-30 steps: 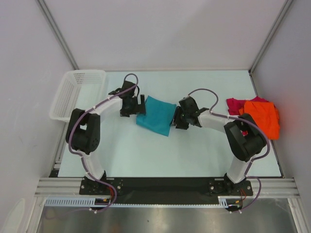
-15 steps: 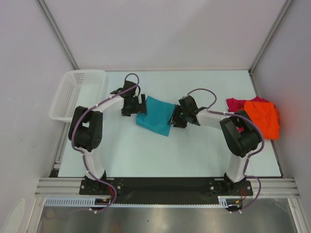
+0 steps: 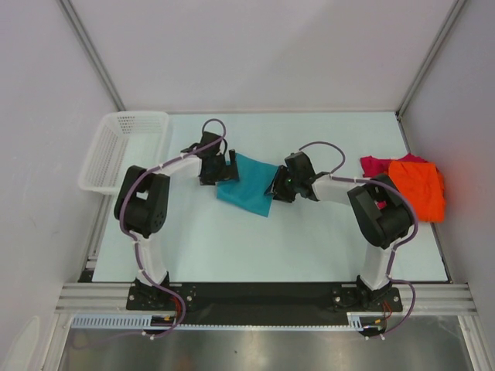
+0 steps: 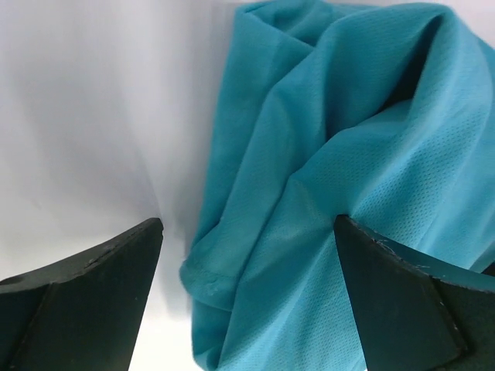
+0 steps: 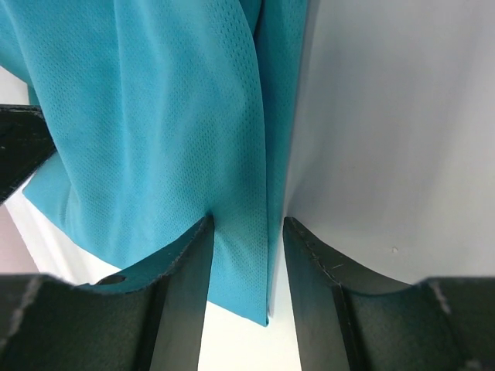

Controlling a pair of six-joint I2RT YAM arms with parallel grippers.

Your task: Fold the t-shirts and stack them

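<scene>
**Two sets of fingers at one teal-blue t-shirt**

Read the overhead view from left to right. At the far left you find the white mesh basket, which sits at the left edge of the tabletop, well apart from all the cloth. Next comes the left arm, bent inward so that its wrist meets the left edge of the teal-blue t-shirt. In its wrist view the left fingers stand wide apart. One is over bare tabletop and the other is at the cloth, with the shirt's hemmed corner lying between them, ungripped.

The teal-blue t-shirt lies near the middle of the tabletop as a tilted, roughly four-sided bundle, and its surface is creased.

At its right edge you meet the right arm. In its wrist view the right fingers are set narrow, astride a fold at the shirt's edge. The cloth touches the finger on the left of that view, and a pale sliver shows between the cloth and the other finger, so you see no clamp on it.

At the far right, against the tabletop's right edge, the magenta-red t-shirt lies crumpled. The bright orange t-shirt overlaps its right side. Both are well apart from the fingers.
</scene>
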